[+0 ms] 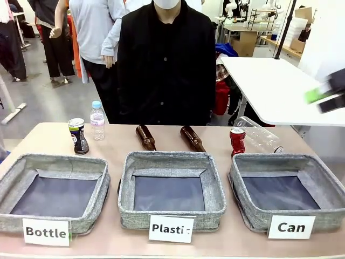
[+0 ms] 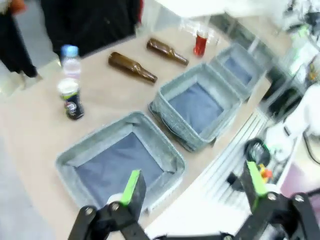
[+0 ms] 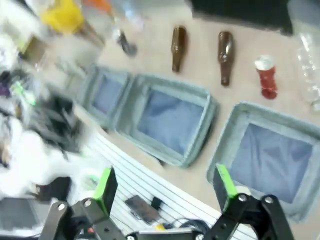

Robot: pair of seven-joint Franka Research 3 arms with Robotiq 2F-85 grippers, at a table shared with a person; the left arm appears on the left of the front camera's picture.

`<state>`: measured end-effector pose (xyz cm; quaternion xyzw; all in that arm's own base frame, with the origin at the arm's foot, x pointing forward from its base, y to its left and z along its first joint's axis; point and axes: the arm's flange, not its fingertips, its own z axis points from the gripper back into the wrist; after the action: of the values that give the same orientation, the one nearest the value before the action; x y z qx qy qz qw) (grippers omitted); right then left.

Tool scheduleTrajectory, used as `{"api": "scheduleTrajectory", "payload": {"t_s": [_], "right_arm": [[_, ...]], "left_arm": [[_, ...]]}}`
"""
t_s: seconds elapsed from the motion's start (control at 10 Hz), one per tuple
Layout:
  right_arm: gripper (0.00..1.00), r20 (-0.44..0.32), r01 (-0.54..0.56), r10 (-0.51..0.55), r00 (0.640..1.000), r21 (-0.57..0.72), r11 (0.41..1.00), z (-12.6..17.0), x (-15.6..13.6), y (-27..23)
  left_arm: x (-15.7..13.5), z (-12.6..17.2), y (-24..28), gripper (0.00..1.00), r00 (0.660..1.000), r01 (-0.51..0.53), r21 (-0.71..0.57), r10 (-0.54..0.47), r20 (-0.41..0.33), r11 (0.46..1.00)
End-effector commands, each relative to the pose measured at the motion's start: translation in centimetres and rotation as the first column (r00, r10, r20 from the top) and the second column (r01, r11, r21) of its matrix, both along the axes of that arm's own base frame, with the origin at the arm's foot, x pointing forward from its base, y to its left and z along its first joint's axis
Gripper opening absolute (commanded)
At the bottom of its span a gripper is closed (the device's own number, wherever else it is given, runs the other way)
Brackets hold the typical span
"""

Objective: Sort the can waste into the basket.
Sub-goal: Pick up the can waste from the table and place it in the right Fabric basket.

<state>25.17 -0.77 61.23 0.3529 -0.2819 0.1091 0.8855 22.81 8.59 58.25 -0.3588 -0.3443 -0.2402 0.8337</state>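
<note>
A dented red can stands upright just behind the grey basket labelled "Can" at the right. At the far left of the table stands a black can with a silver top. My right gripper hangs blurred high at the right edge, away from both cans. In the right wrist view it is open and empty, above the Can basket and the red can. My left gripper is open and empty, high over the near table edge, with the black can and the red can beyond.
Two brown glass bottles lie behind the "Plastic" basket. A clear plastic bottle stands by the black can; another lies beside the red can. The "Bottle" basket is at left. A person stands at the far side.
</note>
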Motion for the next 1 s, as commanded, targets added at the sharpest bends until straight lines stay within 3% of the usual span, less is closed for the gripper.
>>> {"api": "scheduleTrajectory", "payload": {"t_s": [0.0, 0.1, 0.2, 0.3, 0.4, 0.5, 0.7, 0.8, 0.9], "right_arm": [[1.00, 0.008, 0.182, -0.189, 0.982, 0.232, 0.956, -4.9, -3.4, -7.3], [1.00, -0.027, 0.250, -0.255, 0.967, 0.311, 0.917, -6.7, -4.1, -10.9], [1.00, -0.120, 0.323, -0.300, 0.946, 0.385, 0.865, -9.3, -4.1, -14.6], [1.00, -0.220, 0.424, -0.363, 0.906, 0.434, 0.795, -12.9, -3.9, -18.1], [1.00, -0.326, 0.530, -0.423, 0.845, 0.410, 0.742, -16.2, -3.6, -20.2], [1.00, -0.369, 0.552, -0.420, 0.829, 0.420, 0.720, -18.6, -3.6, -20.9], [1.00, -0.354, 0.569, -0.446, 0.822, 0.459, 0.683, -21.0, -4.5, -21.2], [1.00, -0.396, 0.581, -0.437, 0.807, 0.408, 0.704, -16.9, -4.1, -26.7], [1.00, -0.396, 0.581, -0.437, 0.807, 0.408, 0.704, -16.9, -4.1, -26.7]], "left_arm": [[-1.5, -8.0, 6.8, 1.00, 0.989, -0.146, -0.306, 0.146, -0.024, 0.941], [-1.8, -9.9, 9.4, 1.00, 0.959, -0.274, -0.467, 0.273, -0.070, 0.841], [-2.3, -12.7, 11.2, 1.00, 0.938, -0.328, -0.594, 0.325, -0.116, 0.735], [-1.2, -15.4, 11.9, 1.00, 0.917, -0.386, -0.662, 0.344, -0.202, 0.642], [-0.5, -17.1, 11.3, 1.00, 0.912, -0.399, -0.708, 0.337, -0.236, 0.583], [0.1, -18.1, 8.6, 1.00, 0.905, -0.409, -0.722, 0.351, -0.240, 0.559], [1.9, -17.4, 4.6, 1.00, 0.910, -0.398, -0.708, 0.349, -0.223, 0.584], [1.8, -15.8, 18.5, 1.00, 0.894, -0.441, -0.707, 0.343, -0.289, 0.553], [1.8, -15.8, 18.5, 1.00, 0.894, -0.441, -0.707, 0.343, -0.289, 0.553]]}}
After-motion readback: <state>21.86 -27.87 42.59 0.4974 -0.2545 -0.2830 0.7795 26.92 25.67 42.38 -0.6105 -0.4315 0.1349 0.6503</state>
